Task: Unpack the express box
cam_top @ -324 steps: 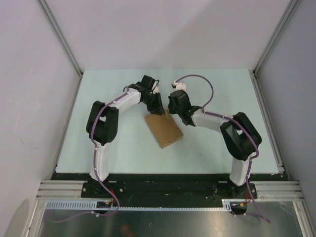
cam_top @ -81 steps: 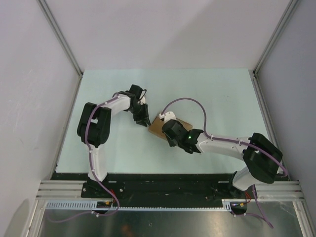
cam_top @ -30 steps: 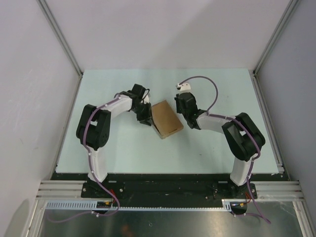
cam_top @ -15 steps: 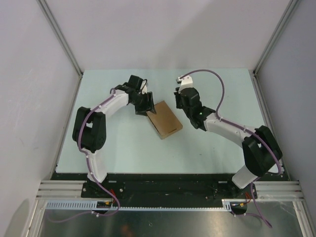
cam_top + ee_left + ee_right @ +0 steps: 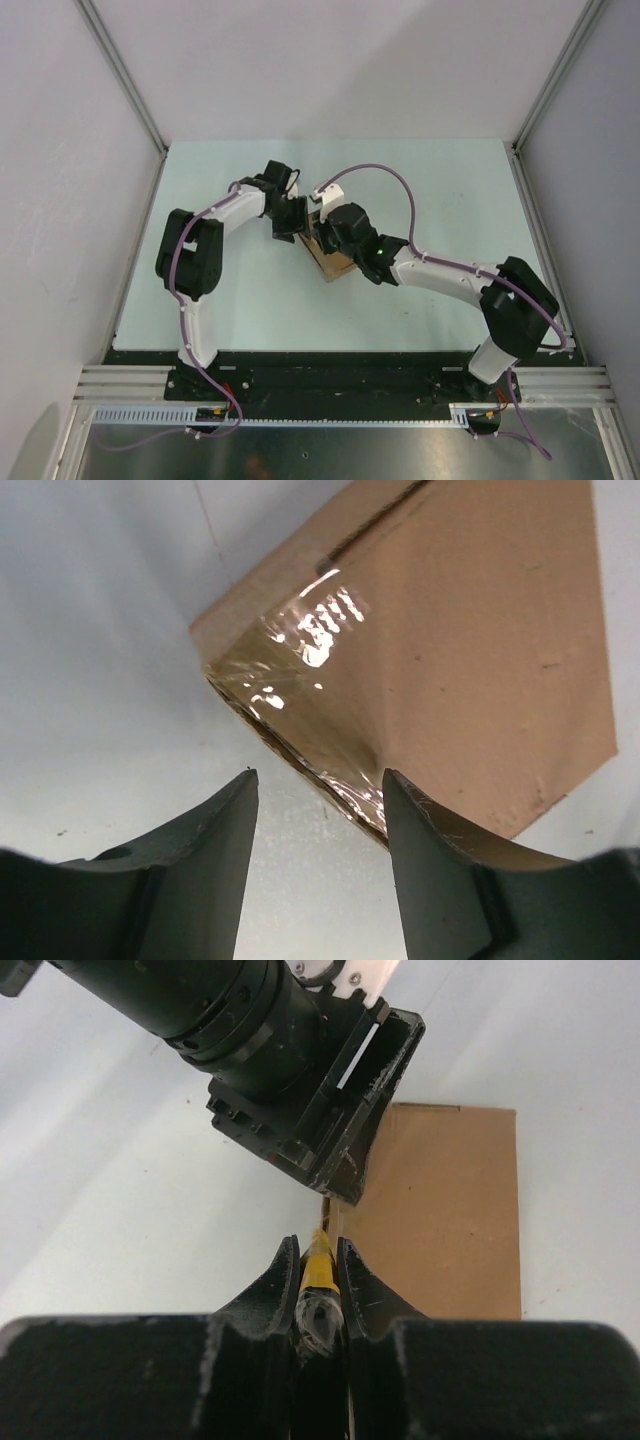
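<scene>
Top external view: the pale worktop [image 5: 440, 190] carries the express box [image 5: 336, 264] mid-surface (glossy tape [image 5: 300, 640] on one corner). Left claw [image 5: 320, 785] stands apart beside that corner; right claw [image 5: 318, 1252] is clamped on a yellow tool [image 5: 320, 1272], possibly a knife.

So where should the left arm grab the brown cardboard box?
Likely the taped corner of the flat brown cardboard box, from its left: it lies flat, that thin edge faces the left gripper, jaws open, and the right arm covers the other side.
</scene>
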Available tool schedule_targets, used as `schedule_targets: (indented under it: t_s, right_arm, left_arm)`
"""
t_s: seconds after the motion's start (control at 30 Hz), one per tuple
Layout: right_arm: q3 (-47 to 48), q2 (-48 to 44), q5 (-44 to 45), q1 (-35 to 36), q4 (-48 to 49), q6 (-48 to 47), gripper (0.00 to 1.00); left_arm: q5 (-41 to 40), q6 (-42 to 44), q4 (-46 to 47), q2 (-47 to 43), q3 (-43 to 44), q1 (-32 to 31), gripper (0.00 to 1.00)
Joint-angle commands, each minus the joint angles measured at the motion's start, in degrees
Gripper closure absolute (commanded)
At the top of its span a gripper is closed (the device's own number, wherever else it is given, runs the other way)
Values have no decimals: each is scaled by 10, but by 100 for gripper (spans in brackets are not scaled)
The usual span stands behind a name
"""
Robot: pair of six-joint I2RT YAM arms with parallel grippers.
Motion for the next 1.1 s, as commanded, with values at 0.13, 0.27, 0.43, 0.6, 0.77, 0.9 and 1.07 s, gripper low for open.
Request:
schedule_targets:
  t_s: [0.13, 0.27, 0.43, 0.6, 0.77, 0.9, 1.07]
  right_arm:
    - [14, 42, -10, 1, 15, 5, 100]
    - [14, 58, -15, 0, 19, 4, 100]
    - [14, 72, -13, 1, 20, 9, 100]
    - [14, 78, -16, 1, 11, 20, 100]
    - [14, 83, -14, 3, -2, 27, 100]
    - [14, 77, -7, 7, -18, 30, 100]
    - [14, 67, 12, 25, -47, 28, 100]
  left_arm:
    - [-26, 13, 25, 11, -17, 3, 44]
    - [-29, 12, 25, 17, -19, 3, 44]
    - [-32, 11, 25, 21, -24, 3, 44]
    - [-32, 10, 26, 24, -26, 3, 44]
    - [-33, 8, 25, 28, -26, 3, 45]
    - [-35, 6, 25, 31, -26, 3, 45]
    - [-38, 5, 25, 32, -26, 3, 45]
